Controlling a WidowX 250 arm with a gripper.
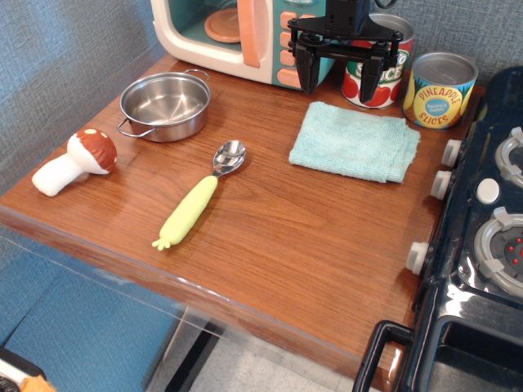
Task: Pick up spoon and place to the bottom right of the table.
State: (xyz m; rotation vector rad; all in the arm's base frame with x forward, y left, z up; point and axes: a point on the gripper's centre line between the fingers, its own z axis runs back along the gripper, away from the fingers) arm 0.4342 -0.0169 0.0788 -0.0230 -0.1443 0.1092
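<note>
The spoon lies flat on the brown wood-grain table, left of centre. Its silver bowl points to the back and its lime-yellow handle with the nubbed tip points to the front left. My gripper is black, hangs at the back of the table above the far edge of the cloth, and is open and empty. It is well to the back right of the spoon and apart from it.
A light blue cloth lies right of the spoon. A steel pot and a toy mushroom are at the left. A toy microwave and two cans stand at the back. A black toy stove borders the right edge.
</note>
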